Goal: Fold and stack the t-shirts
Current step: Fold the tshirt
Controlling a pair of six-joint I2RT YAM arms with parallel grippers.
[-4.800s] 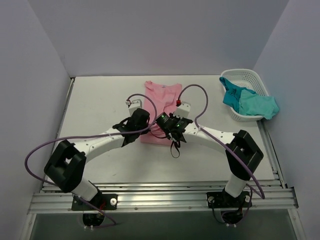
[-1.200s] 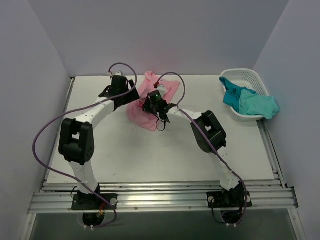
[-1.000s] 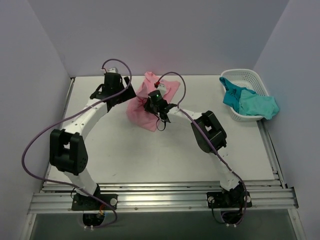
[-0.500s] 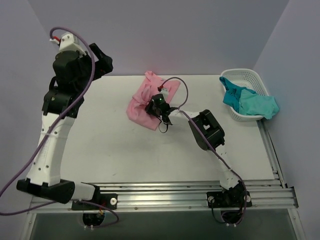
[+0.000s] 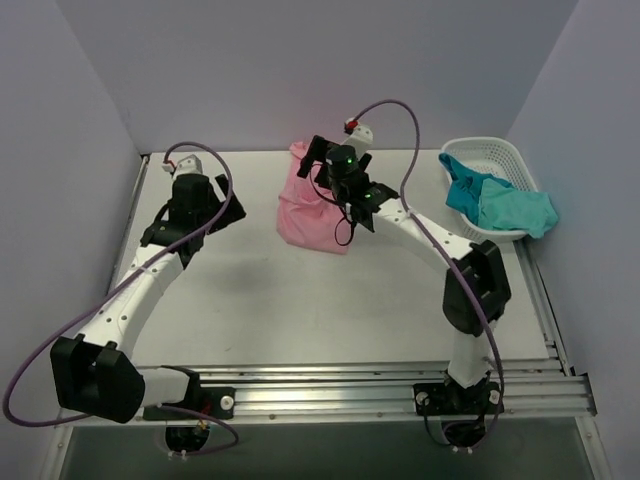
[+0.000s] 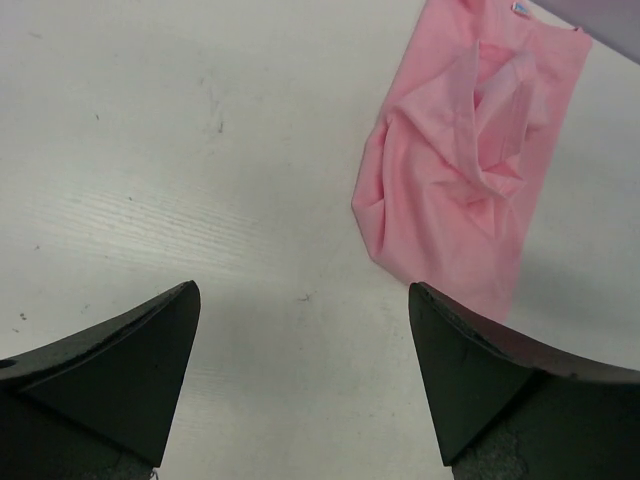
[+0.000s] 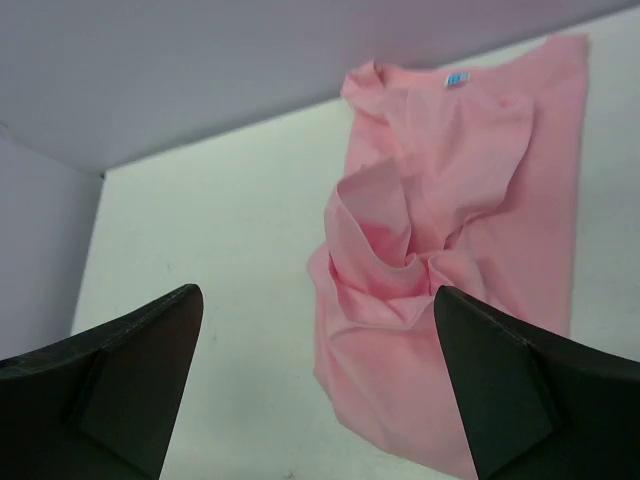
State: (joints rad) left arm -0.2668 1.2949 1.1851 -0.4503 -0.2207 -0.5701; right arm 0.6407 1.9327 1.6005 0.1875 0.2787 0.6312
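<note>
We start in the upper right of the overhead view, where the white lattice basket [image 5: 481, 143] sits hard against the right-hand wall. The teal and turquoise t-shirts [image 5: 503, 207] are heaped in it and spill over its near rim. That corner is well apart from the left arm.

Purple cables [image 5: 395, 105] loop off each wrist, one arching above the right arm near the back wall.

The pink t-shirt [image 5: 312, 212] lies at upper centre of the counter [image 5: 300, 310], close to the back wall. It is rumpled, bunched into folds in the middle, with a small blue label [image 7: 458, 78] showing at its collar end.

The right fingers [image 7: 110, 370] hang over the shirt's far end, spread wide and holding nothing, the cloth lying free below them. The left fingers [image 6: 110, 380] are also spread wide and empty, over bare counter left of the shirt and apart from it.

The counter is white and matte, with faint scuffs in the left wrist view. Pale lilac walls [image 5: 300, 70] close it in at the back and on both sides. A metal rail [image 5: 320, 398] runs along the bottom edge.

From the shirt down to that rail we see open counter. It is open on the left side too.
</note>
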